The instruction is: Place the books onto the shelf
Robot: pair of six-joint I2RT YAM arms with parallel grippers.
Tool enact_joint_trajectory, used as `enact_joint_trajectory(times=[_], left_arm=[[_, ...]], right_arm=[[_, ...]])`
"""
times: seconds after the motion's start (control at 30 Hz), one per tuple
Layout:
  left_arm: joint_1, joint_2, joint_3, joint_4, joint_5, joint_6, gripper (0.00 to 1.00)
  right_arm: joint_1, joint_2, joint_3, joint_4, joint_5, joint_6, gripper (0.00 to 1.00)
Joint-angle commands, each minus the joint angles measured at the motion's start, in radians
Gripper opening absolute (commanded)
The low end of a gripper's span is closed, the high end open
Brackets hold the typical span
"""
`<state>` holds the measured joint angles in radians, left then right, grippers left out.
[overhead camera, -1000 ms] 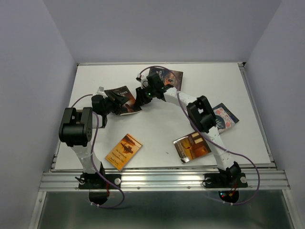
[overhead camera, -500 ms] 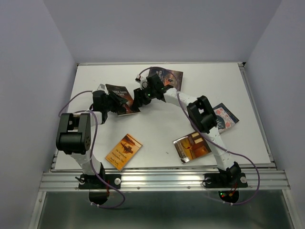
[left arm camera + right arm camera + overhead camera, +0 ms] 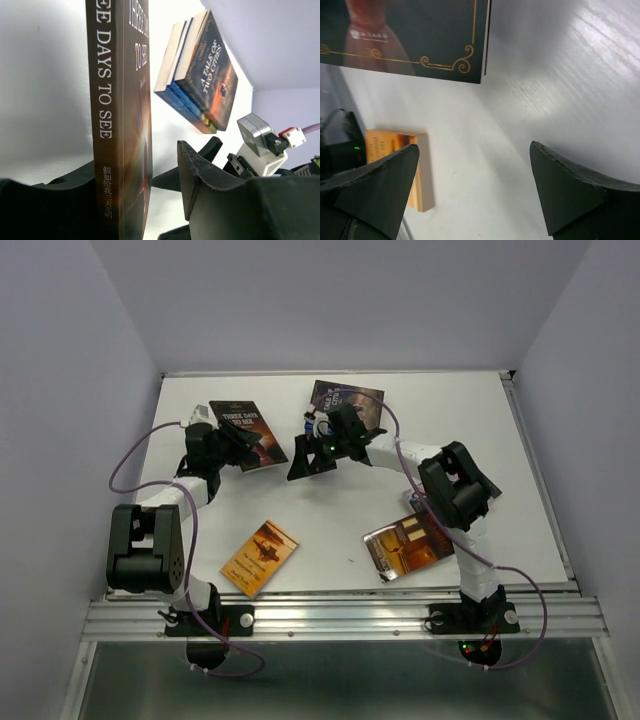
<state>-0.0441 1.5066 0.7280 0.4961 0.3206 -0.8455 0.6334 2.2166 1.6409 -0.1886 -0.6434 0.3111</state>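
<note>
Gripping dark brown book (image 3: 240, 428) in left gripper (image 3: 222, 443), cover held on edge btwn fingers per wrist cam, just left of book stack (image 3: 347, 400) at far side of table (image 3: 330, 520). Hovering right gripper (image 3: 305, 462) on near side of stack, jaws spread wide, nothing btwn, clear of brown book. Spotting orange book (image 3: 260, 557) flat, well nearer than stack & to its left; amber book (image 3: 403, 547) flat, well nearer & to its right.
</note>
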Motion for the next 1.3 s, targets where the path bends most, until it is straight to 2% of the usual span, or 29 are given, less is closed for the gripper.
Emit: enact_joint_trajectory(times=[0.0,0.03,0.13,0.17,0.27,0.47,0.57,0.67,0.7,0.77,0.93,0.97,1.0,1.03,1.13,1.27], left_arm=[[-0.003,-0.052,-0.019,0.120,0.023,-0.073,0.00],[-0.003,-0.052,-0.033,0.145,0.064,-0.110,0.00],[-0.007,-0.052,-0.059,0.306,0.147,-0.180,0.00],[-0.014,-0.054,-0.070,0.371,0.158,-0.225,0.00],[-0.036,-0.066,-0.056,0.403,0.178,-0.259,0.00],[-0.068,-0.152,-0.061,0.397,0.134,-0.262,0.00],[-0.079,-0.184,-0.064,0.358,0.117,-0.242,0.00],[-0.082,-0.200,-0.075,0.355,0.114,-0.239,0.00],[-0.083,-0.201,-0.081,0.351,0.117,-0.239,0.00],[-0.086,-0.201,-0.081,0.351,0.123,-0.230,0.00],[-0.089,-0.200,-0.073,0.277,0.127,-0.179,0.00],[-0.089,-0.201,-0.064,0.247,0.126,-0.161,0.09],[-0.089,-0.201,-0.047,0.196,0.129,-0.115,0.40],[-0.089,-0.203,-0.042,0.174,0.127,-0.097,0.57],[-0.089,-0.215,-0.032,0.124,0.117,-0.037,0.97],[-0.080,-0.238,0.011,0.036,0.115,0.069,0.99]], right_arm=[[-0.035,-0.097,-0.142,0.314,-0.129,0.221,0.99],[-0.035,-0.110,-0.171,0.437,-0.154,0.299,0.99],[-0.035,-0.120,-0.233,0.605,-0.237,0.399,0.99],[-0.035,-0.123,-0.246,0.732,-0.255,0.481,1.00],[-0.035,-0.111,-0.285,0.959,-0.249,0.645,1.00],[-0.035,-0.064,-0.267,1.155,-0.152,0.824,0.97],[-0.035,-0.064,-0.250,1.193,-0.118,0.852,0.81],[-0.035,-0.086,-0.269,1.235,-0.076,0.862,0.69],[-0.035,-0.093,-0.283,1.242,-0.053,0.865,0.59],[-0.035,-0.100,-0.283,1.239,-0.042,0.865,0.52],[-0.035,-0.127,-0.311,1.236,-0.030,0.843,0.21],[-0.035,-0.138,-0.329,1.233,-0.027,0.830,0.16],[-0.035,-0.159,-0.337,1.214,-0.024,0.803,0.01],[-0.035,-0.172,-0.345,1.198,-0.021,0.787,0.01],[-0.055,-0.222,-0.371,1.132,-0.024,0.715,0.01],[-0.115,-0.271,-0.398,1.074,-0.057,0.683,0.01]])
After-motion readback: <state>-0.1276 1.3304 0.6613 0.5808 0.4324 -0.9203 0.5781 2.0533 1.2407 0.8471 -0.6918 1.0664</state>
